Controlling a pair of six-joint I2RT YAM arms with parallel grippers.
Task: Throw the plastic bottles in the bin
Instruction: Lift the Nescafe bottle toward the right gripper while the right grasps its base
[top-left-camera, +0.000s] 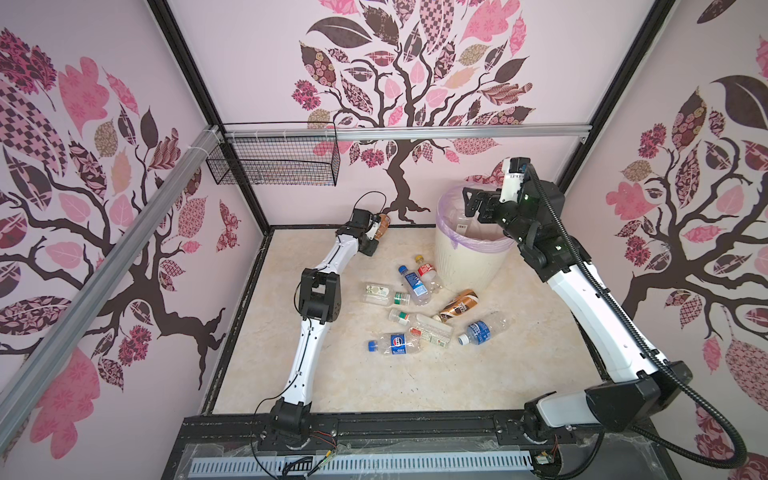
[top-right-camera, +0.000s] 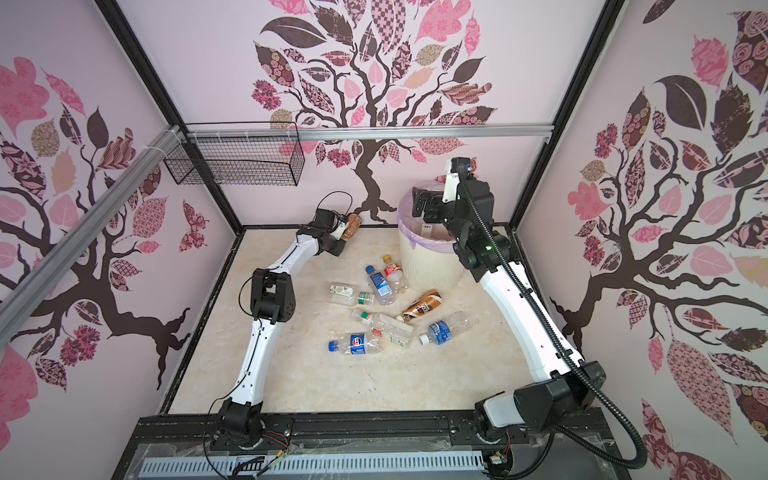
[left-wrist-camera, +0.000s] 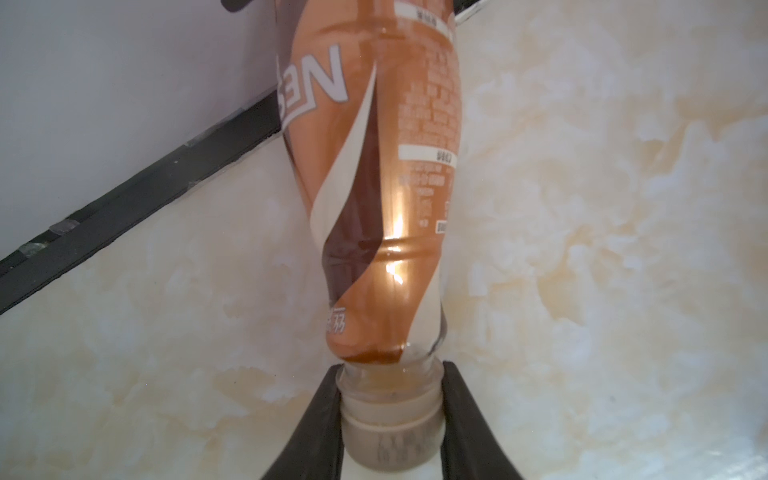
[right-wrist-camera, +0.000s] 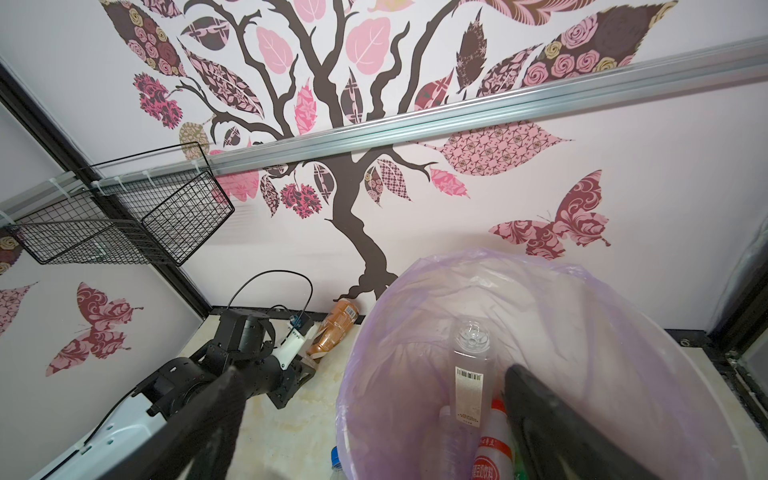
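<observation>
Pale pink walls (top-left-camera: 257, 83) printed with dark trees, leaves and butterflies close in a cream marbled floor (top-left-camera: 374, 382). A black wire mesh basket (top-left-camera: 274, 166) hangs from the aluminium rail in the far left corner.

The bin (top-left-camera: 465, 266), cream, ribbed and lined with a lilac bag, stands at the back right of the floor against the rear wall. The right gripper (right-wrist-camera: 372, 369) hangs over its mouth with its jaws spread wide and nothing between them. Inside the bin, seen from the right wrist, lie a clear bottle with a barcode label (right-wrist-camera: 469, 374) and a red-and-white labelled bottle (right-wrist-camera: 492, 453).

The left gripper (left-wrist-camera: 390, 368) reaches to the foot of the rear wall, left of the bin, and is clamped on the cap and neck of a brown-orange bottle (left-wrist-camera: 374, 166). Its body points away from the jaws toward the wall. Whether it is off the floor I cannot tell.

Seven more bottles lie loose mid-floor in both top views. A red-labelled bottle (top-left-camera: 428, 272) and a blue-labelled bottle (top-left-camera: 413, 284) lie nearest the bin, with a green-capped bottle (top-left-camera: 378, 291) to their left. A second brown bottle (top-left-camera: 459, 305) lies just in front of the bin. Nearer the arm bases are a long clear bottle (top-left-camera: 419, 326), a blue-capped cola bottle (top-left-camera: 397, 343) and a white-capped bottle (top-left-camera: 482, 330).
</observation>
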